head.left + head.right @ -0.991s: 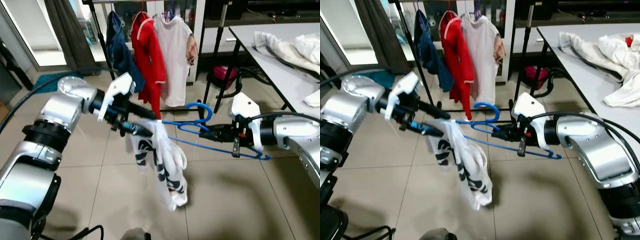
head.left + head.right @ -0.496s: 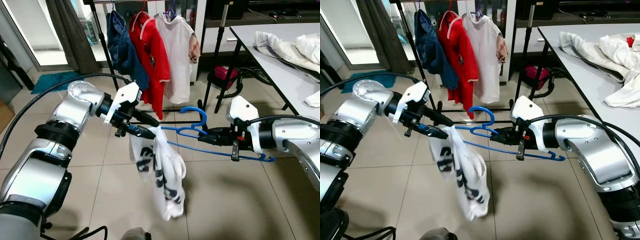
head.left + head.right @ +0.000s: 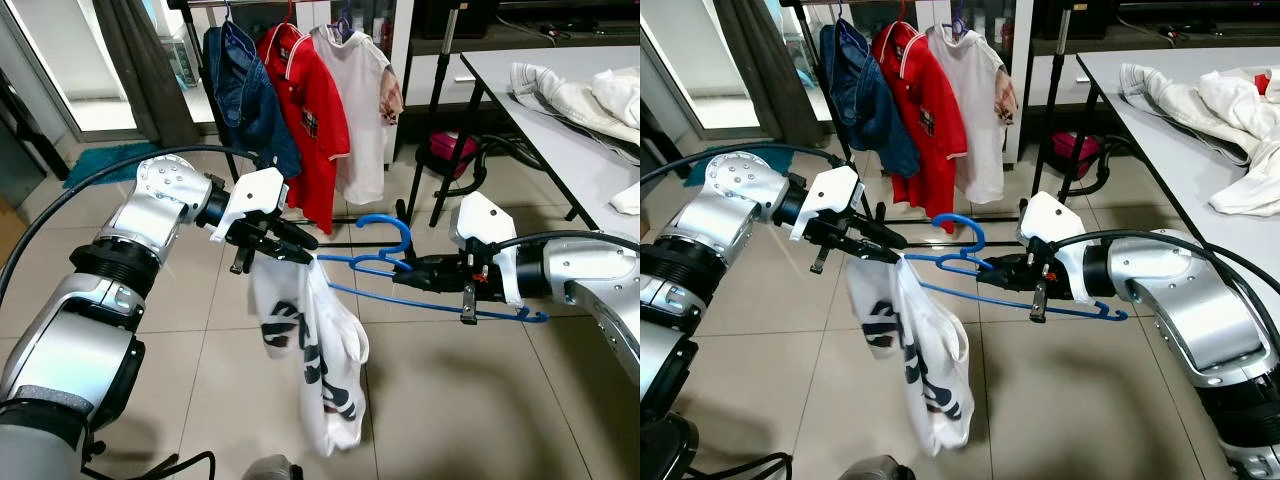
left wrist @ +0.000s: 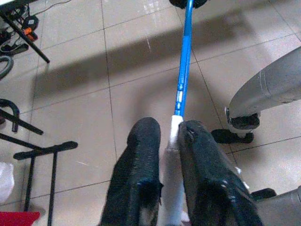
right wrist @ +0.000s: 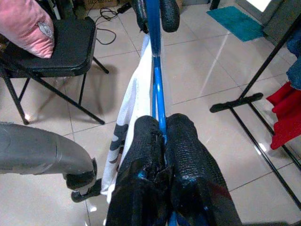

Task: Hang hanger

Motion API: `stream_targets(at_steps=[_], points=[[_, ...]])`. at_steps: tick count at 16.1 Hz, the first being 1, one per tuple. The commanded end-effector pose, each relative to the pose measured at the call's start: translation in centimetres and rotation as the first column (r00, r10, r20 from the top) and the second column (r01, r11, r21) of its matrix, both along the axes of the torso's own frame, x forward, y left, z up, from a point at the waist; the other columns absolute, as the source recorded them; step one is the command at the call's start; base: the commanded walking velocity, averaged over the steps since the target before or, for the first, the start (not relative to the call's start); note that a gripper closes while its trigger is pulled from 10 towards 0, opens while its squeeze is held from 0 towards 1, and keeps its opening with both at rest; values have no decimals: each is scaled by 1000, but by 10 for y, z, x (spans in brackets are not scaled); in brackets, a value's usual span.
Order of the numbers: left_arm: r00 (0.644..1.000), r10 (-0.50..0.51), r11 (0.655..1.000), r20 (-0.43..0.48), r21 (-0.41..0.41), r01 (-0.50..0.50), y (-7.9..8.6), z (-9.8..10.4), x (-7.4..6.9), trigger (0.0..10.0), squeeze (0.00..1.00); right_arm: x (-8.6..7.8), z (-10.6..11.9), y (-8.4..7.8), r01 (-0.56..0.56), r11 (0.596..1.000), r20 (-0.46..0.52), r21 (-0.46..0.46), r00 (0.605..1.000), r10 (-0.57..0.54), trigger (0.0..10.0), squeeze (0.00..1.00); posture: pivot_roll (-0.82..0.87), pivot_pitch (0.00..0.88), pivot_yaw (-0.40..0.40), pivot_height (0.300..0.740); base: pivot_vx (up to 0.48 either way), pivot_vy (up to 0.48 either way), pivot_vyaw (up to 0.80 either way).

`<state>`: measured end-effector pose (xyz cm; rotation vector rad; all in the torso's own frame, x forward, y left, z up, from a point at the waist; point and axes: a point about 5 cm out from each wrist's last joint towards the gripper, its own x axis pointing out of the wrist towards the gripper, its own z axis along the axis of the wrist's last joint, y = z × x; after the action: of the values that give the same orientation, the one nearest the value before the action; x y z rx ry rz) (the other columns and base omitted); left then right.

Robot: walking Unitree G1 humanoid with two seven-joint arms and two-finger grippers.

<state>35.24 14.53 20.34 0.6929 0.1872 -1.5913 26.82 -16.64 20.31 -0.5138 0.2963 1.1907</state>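
Observation:
A blue plastic hanger (image 3: 400, 262) is held level above the floor, its hook (image 3: 390, 222) pointing up. My right gripper (image 3: 402, 278) is shut on its middle, near the neck; the right wrist view shows the fingers (image 5: 183, 141) clamped on the blue bar (image 5: 155, 70). A white garment with black print (image 3: 312, 350) hangs from the hanger's left end. My left gripper (image 3: 308, 246) is partly open there around the white cloth (image 4: 171, 155) and hanger tip (image 4: 182, 80). Behind stands a clothes rack (image 3: 215, 110) with a blue shirt (image 3: 240, 90), a red shirt (image 3: 315, 120) and a white shirt (image 3: 355, 100).
A grey table (image 3: 560, 110) with crumpled white clothes (image 3: 580, 95) stands at the right. A pink bag (image 3: 450, 152) lies under it. A dark curtain (image 3: 135, 60) hangs at the back left. A black folding chair (image 5: 51, 42) with a pink cushion appears in the right wrist view. Tiled floor lies below.
My left arm has turned slightly; the white garment has swung and now hangs lower and straighter. The view has not shifted, and the rack is no closer. Right gripper keeps its hold.

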Motion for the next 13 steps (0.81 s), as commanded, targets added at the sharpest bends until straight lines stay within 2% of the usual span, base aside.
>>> stream_targets(at_steps=[1, 6, 8, 9, 10, 11, 13], points=[[999, 26, 1000, 44, -15, -25, 5, 2, 0, 0, 0, -1, 8, 3, -2, 1000, 39, 30, 999, 0, 10000, 0, 52, 0, 124, 740, 0, 0, 0], [997, 70, 995, 44, -74, -66, 9, -3, -3, 0, 0, 3, 14, 5, 14, 999, 75, 39, 997, -17, 10000, 0, 52, 0, 122, 740, 0, 0, 0], [996, 76, 990, 38, -118, -71, 7, 0, -3, 4510, 0, 4, 14, 5, 14, 999, 77, 36, 997, -16, 10000, 0, 50, 0, 111, 740, 0, 0, 0], [997, 75, 988, 27, -139, -70, 6, 1, -3, 10000, 0, 5, 14, 5, 14, 999, 77, 35, 997, -16, 10000, 0, 50, 0, 111, 740, 0, 0, 0], [997, 77, 985, 13, -158, -74, 6, 3, -3, 10000, 780, 5, 14, 5, 13, 999, 77, 35, 997, -16, 10000, 0, 50, 0, 111, 740, 0, 0, 0], [997, 76, 982, -9, -172, -76, 6, 5, -3, 10000, 1000, 5, 14, 5, 13, 999, 76, 34, 997, -15, 10000, 0, 49, 0, 110, 740, 0, 0, 0], [997, 77, 979, -25, -186, -80, 9, 9, -3, 10000, 1000, 3, 12, 5, 11, 999, 70, 31, 997, -14, 10000, 0, 50, 0, 111, 740, 0, 0, 0]])
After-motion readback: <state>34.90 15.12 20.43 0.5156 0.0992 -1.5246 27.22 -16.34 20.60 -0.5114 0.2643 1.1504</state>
